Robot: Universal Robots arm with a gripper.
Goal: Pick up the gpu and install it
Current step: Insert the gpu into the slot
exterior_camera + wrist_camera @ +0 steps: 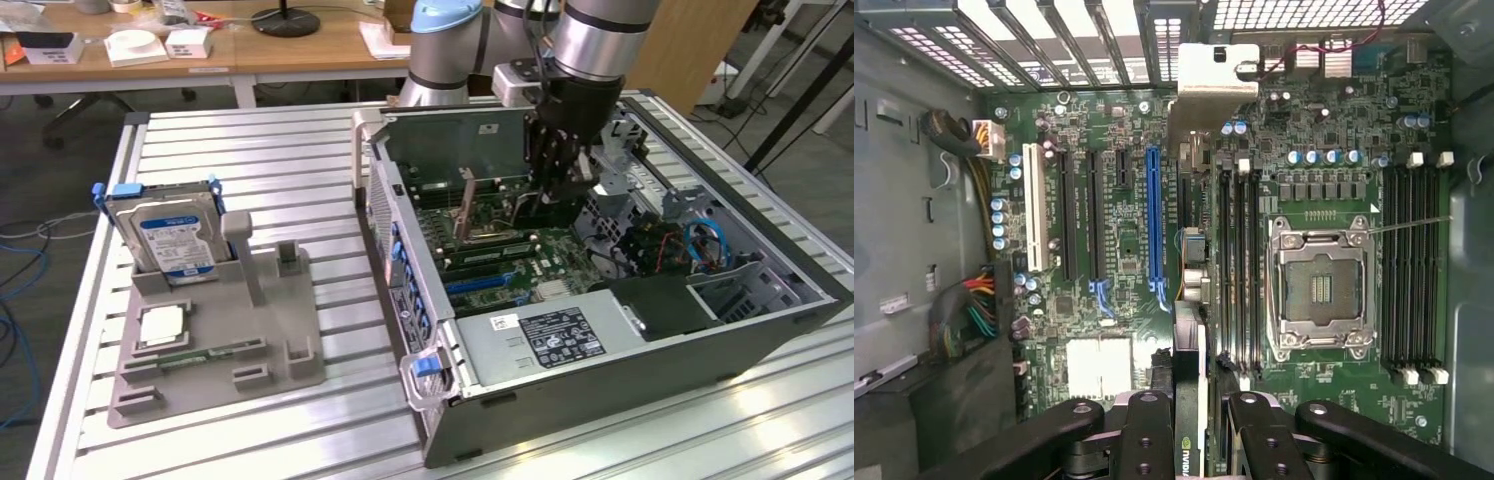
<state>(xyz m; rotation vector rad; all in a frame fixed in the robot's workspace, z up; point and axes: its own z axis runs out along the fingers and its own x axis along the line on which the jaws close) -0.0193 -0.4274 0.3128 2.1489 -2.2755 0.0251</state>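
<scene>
Near the tabletop's (pixel 267 150) edge at the exterior view's left, a grey holder tray (pixel 267 330). Upright in its far slot, a silver hard drive (pixel 167 235) with a blue-white label. Flat near its front, a narrow green memory stick (pixel 211 353). Across the tabletop's middle, an open computer case (pixel 641 370) on its side, with motherboard (pixel 1124 250), blue slot (pixel 1154 225) and processor socket (pixel 1321 290). Beyond the far edge, a wooden desk (pixel 267 50).

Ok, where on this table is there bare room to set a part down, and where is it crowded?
Bare table: the strip between the gray holder and the computer case, the stretch beyond the hard drive, and the corner at the exterior view's lower right. Crowded: inside the case, where the gripper holds the gpu over the motherboard.
</scene>
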